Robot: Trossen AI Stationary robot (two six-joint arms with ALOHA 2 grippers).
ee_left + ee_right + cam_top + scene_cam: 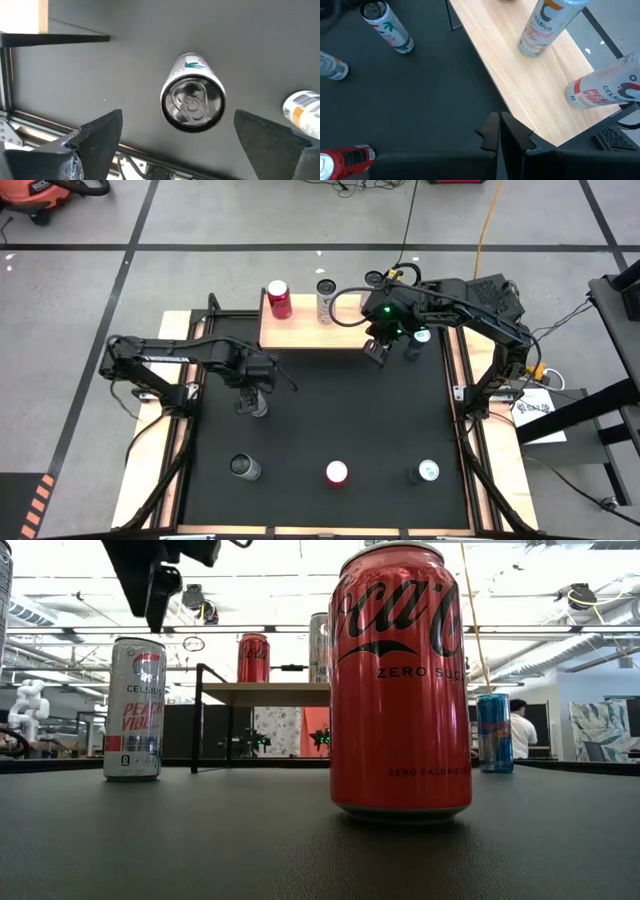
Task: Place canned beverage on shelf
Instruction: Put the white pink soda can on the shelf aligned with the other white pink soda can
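The shelf [300, 330] stands at the mat's far side on thin black legs, and a red can [279, 298] and a tall white can [326, 301] stand upright on its wood top. A third Celsius can [600, 90] shows at its right end. A white Peach Vibe can [135, 708] stands upright on the black mat. My left gripper [177, 114] hangs open above it, pointing down, with a finger on either side of the can's top [192, 100] and clear of it. My right gripper [499, 120] hovers shut over the mat beside the shelf's near edge.
Three cans stand along the mat's near edge: a silver one [245, 467], a red Coke Zero [337, 472] and a blue-green one [427, 471]. A small blue can [494, 732] stands near the right arm. Bare mat [330, 410] lies between them and the shelf.
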